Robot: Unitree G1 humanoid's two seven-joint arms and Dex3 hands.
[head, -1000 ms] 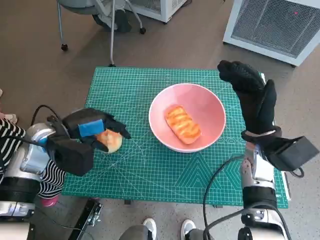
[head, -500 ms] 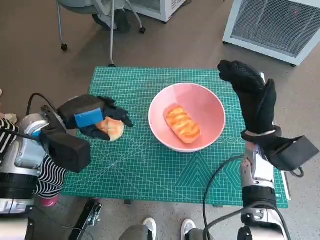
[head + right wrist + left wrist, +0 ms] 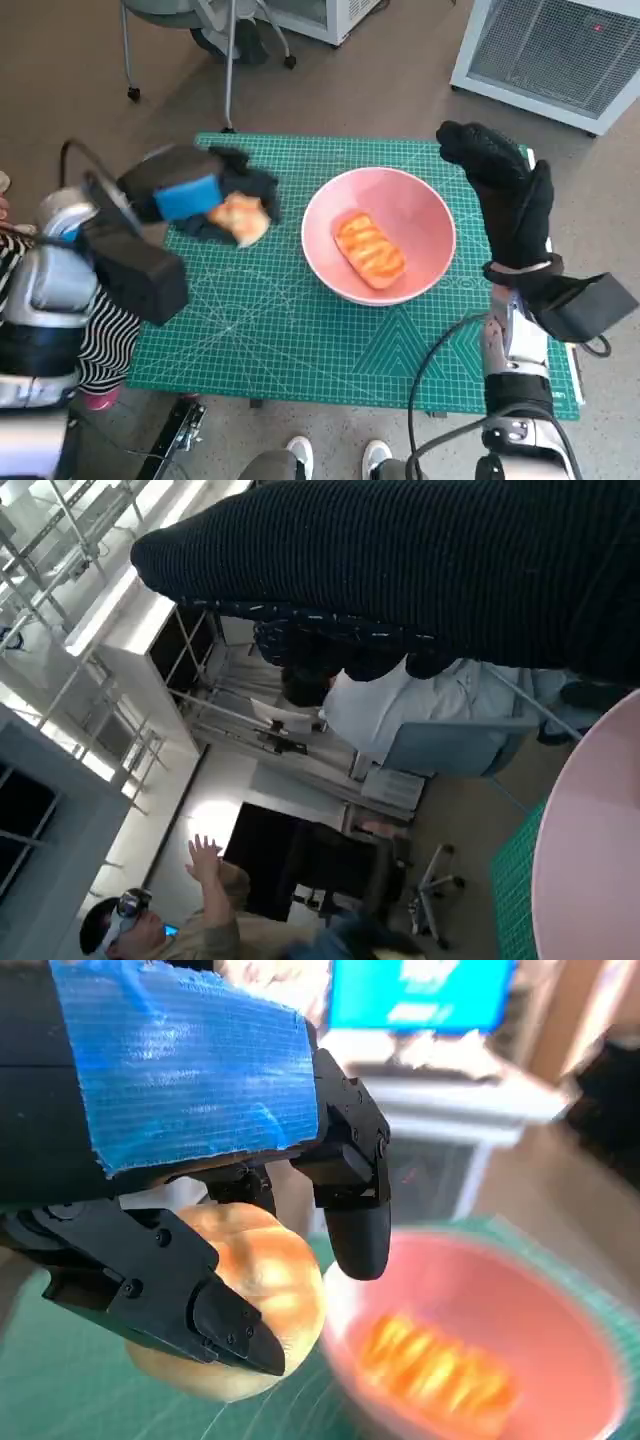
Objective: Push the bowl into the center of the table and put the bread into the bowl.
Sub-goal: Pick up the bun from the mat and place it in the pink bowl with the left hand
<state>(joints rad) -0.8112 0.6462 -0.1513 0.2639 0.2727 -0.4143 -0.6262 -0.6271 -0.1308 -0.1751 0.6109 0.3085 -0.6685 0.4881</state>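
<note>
A pink bowl (image 3: pixel 425 225) sits near the middle of the green mat, with a glazed orange bread (image 3: pixel 369 249) lying in it. My left hand (image 3: pixel 205 190) holds a round pale bun (image 3: pixel 242 218) above the mat, just left of the bowl. In the left wrist view the bun (image 3: pixel 245 1300) sits between the black fingers (image 3: pixel 355 1210), and the bowl (image 3: pixel 560 1330) with its bread (image 3: pixel 435 1375) lies close beyond. My right hand (image 3: pixel 505 190) is raised upright at the bowl's right side, fingers straight, holding nothing. The right wrist view shows the glove (image 3: pixel 420 570) and a slice of the bowl's rim (image 3: pixel 590 850).
The green cutting mat (image 3: pixel 300 330) covers the small table. A white grilled appliance (image 3: pixel 560 50) stands on the floor at the back right, chair legs (image 3: pixel 230 40) at the back left. A person (image 3: pixel 170 925) with a raised hand appears in the right wrist view. Shoes (image 3: pixel 300 455) show below the table's front edge.
My left hand has lifted the bun off the mat and carried it up and to the right, toward the bowl. The right hand and the bowl have stayed put.
</note>
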